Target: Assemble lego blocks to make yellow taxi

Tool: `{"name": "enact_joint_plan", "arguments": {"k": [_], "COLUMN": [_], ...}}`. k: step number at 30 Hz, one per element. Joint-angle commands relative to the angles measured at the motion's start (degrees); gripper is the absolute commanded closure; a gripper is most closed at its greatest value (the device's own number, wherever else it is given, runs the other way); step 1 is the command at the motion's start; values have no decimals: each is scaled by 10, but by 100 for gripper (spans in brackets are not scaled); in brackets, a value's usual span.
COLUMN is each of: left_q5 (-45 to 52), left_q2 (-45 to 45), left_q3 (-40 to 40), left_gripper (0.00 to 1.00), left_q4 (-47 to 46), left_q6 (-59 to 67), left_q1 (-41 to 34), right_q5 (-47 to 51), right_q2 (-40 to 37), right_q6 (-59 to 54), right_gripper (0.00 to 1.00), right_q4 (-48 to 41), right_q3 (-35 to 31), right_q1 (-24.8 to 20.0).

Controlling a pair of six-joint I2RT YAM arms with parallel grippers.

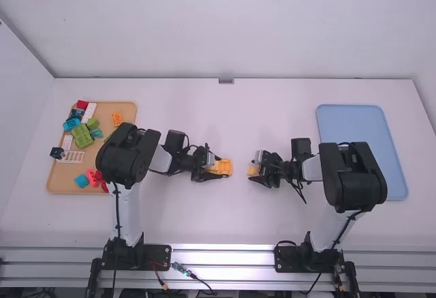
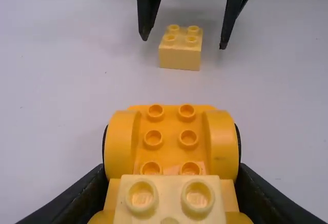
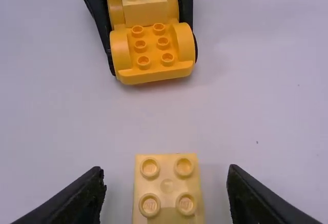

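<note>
The orange chassis (round-fendered, studded) bears a pale yellow block.

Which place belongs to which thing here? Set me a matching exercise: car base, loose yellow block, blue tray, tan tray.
1. car base
2. loose yellow block
3. blue tray
4. tan tray

A. on the right side of the table
B. between the open fingers of the right pincer
C. beneath mixed coloured blocks
D. gripped by the left pincer

Pairs: 1-D, 2-B, 3-A, 4-C
</note>
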Motion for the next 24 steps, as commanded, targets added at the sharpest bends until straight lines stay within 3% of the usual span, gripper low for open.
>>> {"name": "enact_joint_plan", "arguments": {"k": [1, 4, 12, 17, 24], "left_q5": [-28, -28, -26, -26, -26], "left_q2": [4, 4, 4, 4, 4], "left_q3": [-5, 0, -7, -11, -10], "left_gripper": [49, 52, 54, 55, 56], "left_q4": [-16, -25, -9, 1, 1], "left_q6": [11, 11, 10, 10, 11], "left_q1": [-4, -4, -4, -4, -4], "right_q5": [0, 0, 17, -20, -12], "right_q2": [7, 7, 7, 7, 7], "right_q6": [1, 1, 1, -42, 3], "right_gripper": [39, 50, 50, 48, 48], "right_q4": [-2, -3, 0, 10, 67], "right_q3": [7, 7, 6, -6, -28], "right_q1": [1, 1, 1, 0, 0]}}
